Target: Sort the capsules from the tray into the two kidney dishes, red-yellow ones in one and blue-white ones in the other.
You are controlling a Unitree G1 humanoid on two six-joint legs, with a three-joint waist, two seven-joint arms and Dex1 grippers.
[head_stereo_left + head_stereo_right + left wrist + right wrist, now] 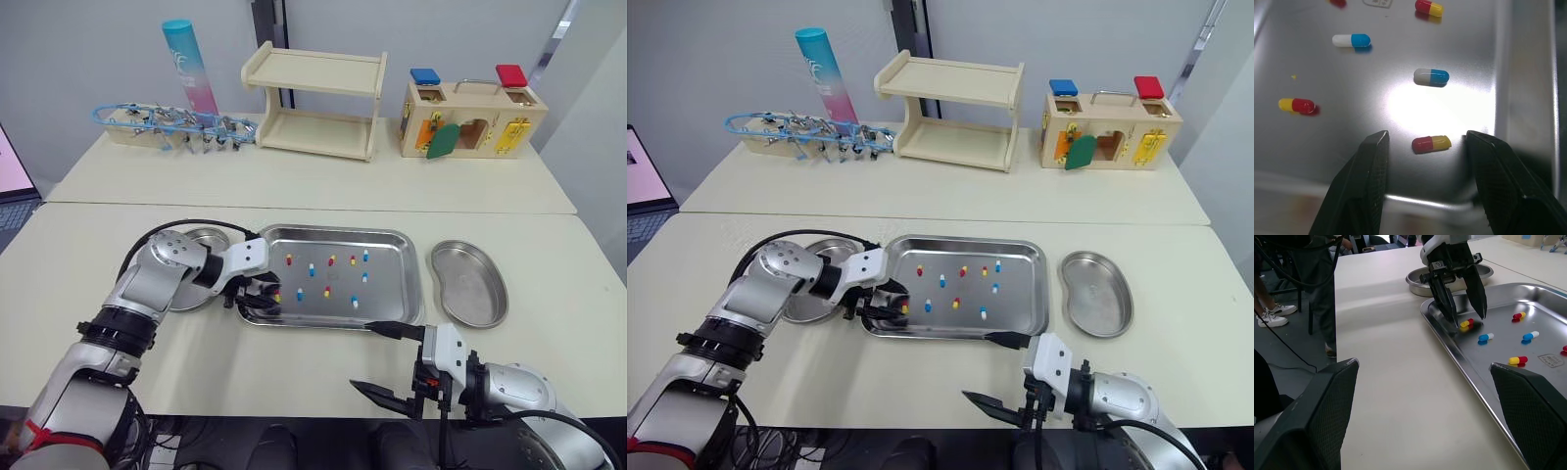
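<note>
Eye view: the left claw (266, 297) is spread inside the tray (392, 236). The right claw (364, 356) hangs spread, well apart. The dish (470, 284) past it looks bare.

Left wrist view: a red-yellow capsule (1431, 143) lies between the fingers (1369, 171), untouched.

Right wrist view: many capsules (1530, 336) lie in the tray; sorting has hardly begun, I think.

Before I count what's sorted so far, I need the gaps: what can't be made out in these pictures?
Left kidney dish: the left arm covers most of it in the head views, and its rim hides the inside in the right wrist view, so its contents are unknown.
Capsule at the left wrist view's top edge: cut off, only red shows.
Tray label: too small to read in the right wrist view.
</note>
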